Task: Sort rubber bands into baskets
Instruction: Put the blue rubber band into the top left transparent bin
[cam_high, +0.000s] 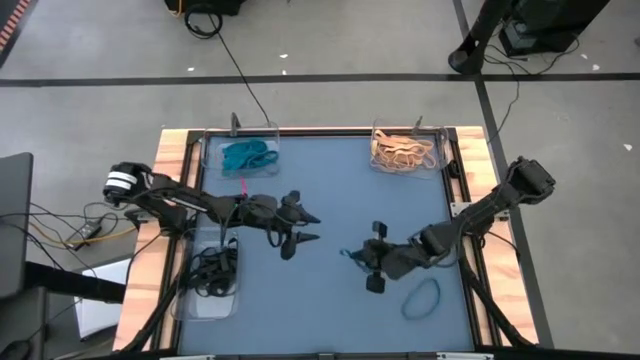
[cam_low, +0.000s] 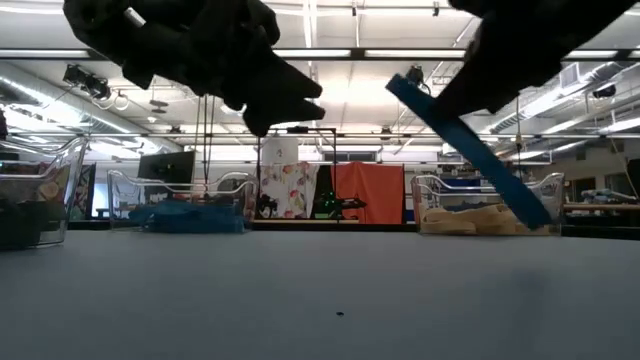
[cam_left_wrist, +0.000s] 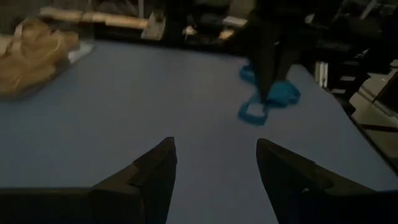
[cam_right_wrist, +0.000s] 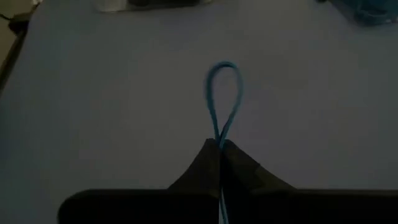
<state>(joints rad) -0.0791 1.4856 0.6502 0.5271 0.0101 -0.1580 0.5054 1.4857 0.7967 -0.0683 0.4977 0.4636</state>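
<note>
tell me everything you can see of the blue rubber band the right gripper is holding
The blue rubber band is a thin, flat, teal-blue loop that looks rubbery. It is pinched in the shut jaws of the right gripper, so its sides run together at the grip and open into a narrow teardrop beyond. In the low view it hangs slanted above the blue table, touching only the jaws.

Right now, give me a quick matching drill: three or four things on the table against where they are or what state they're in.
Things:
1. right gripper
2. left gripper
3. tan bands
4. black bands

States:
A. open, empty, over the table's middle
B. in the far right basket
C. shut on a blue band
D. in the near left basket

Pairs: 1-C, 2-A, 3-B, 4-D
</note>
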